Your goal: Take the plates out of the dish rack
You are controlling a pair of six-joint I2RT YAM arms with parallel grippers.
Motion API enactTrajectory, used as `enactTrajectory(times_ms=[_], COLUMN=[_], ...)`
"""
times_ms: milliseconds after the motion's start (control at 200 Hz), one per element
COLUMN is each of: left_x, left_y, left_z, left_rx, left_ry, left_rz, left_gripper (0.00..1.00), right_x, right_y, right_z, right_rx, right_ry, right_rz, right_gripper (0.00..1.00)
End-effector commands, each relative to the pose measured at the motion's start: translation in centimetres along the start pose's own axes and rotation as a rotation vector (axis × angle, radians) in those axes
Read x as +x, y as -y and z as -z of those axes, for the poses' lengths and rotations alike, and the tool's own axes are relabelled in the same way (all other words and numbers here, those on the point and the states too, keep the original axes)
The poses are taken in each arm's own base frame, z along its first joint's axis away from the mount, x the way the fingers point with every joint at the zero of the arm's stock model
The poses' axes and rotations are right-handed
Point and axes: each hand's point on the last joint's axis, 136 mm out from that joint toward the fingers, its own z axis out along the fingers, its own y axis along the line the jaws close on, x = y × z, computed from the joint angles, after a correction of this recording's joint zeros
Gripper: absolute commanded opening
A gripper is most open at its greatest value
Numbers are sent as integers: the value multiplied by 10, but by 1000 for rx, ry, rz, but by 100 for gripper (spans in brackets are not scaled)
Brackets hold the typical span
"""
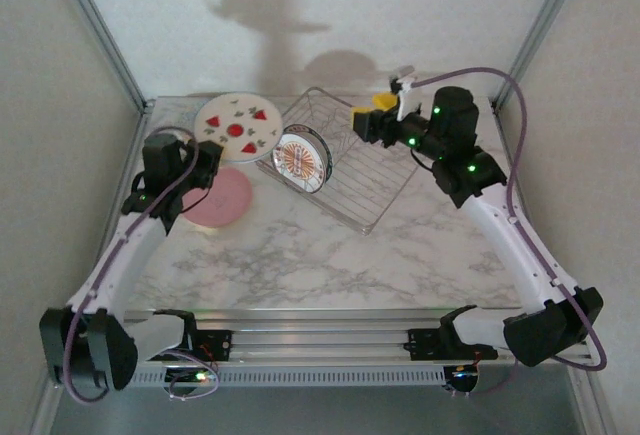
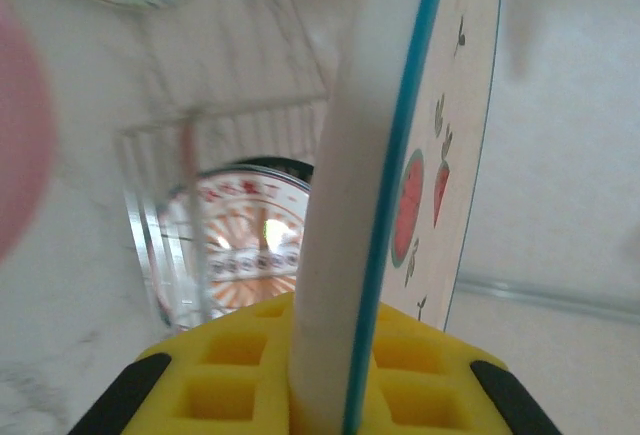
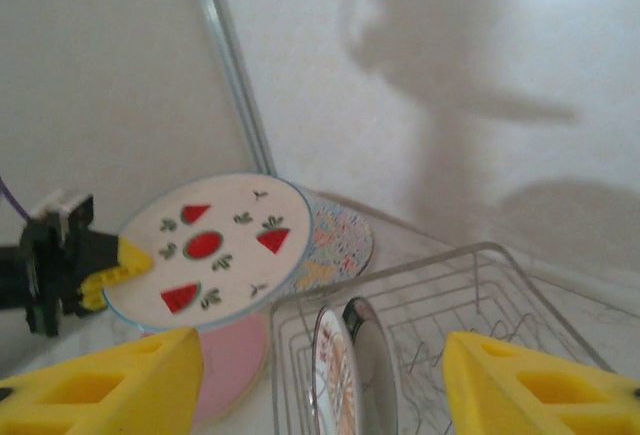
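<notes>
- Left gripper [image 1: 203, 152]: in the left-centre of the overhead view. I see its yellow fingers [image 2: 240, 375] pressed together on the rim of the fruit plate, and the right wrist view confirms the pinch [image 3: 118, 260].
- Fruit plate [image 1: 236, 127]: white, with a teal edge and red fruit motifs. It is out of the rack and held by its near-left rim in the upper left of the overhead frame. In the left wrist view it runs edge-on up the middle [image 2: 450, 155].
- Pink plate [image 1: 222, 200]: lies flat on the marble table [image 1: 300, 255], just below the fruit plate and beside the left gripper. It is outside the rack.
- Patterned plate [image 3: 335, 240]: pastel. It lies flat behind the fruit plate, which covers part of it. It sits next to the rack's far-left corner.
- Sunburst plate [image 1: 300, 158]: small, and standing on edge at the left end of the dish rack. I note it is one of two plates inside. It appears through the wires in the left wrist view [image 2: 240, 230].
- Dish rack [image 1: 370, 175]: silver wire, set at an angle in the centre of the table.
- Right gripper [image 1: 372, 107]: hangs over the rack's far-right corner, upper right of centre. Its fingers [image 3: 120, 385] are spread wide and hold nothing.
</notes>
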Motion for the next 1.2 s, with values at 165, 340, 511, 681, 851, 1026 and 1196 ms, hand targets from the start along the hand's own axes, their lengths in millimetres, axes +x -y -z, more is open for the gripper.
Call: enactTrajectory(times_ms=[165,340,511,681,851,1026,1196], left_x=[-24,-23,-20,-17,-19,-19,-21], left_y=[-47,-88,-121,-139,-138,-139,-134], left_z=[37,37,35,23,9,5,6], left_rx=[-52,-145,-207,-206,-136,-112,-59], left_ry=[180,215,243,238,236,233,252], left_rz=[93,147,218,235,257,254,253], left_gripper=[0,0,0,0,0,0,0], right_x=[20,34,36,37,38,38,37], right_y=[-62,-78,-84,-83,-85,-85,-84], right_z=[-4,-6,-5,-5,-5,-6,-8], right_rx=[-163,-182,-180,-167,-165,-162,-157], right_ry=[-32,-71,-72,-79,-83,-88,-87], right_rz=[299,337,336,329,325,323,324], right_gripper=[68,69,69,69,69,69,69])
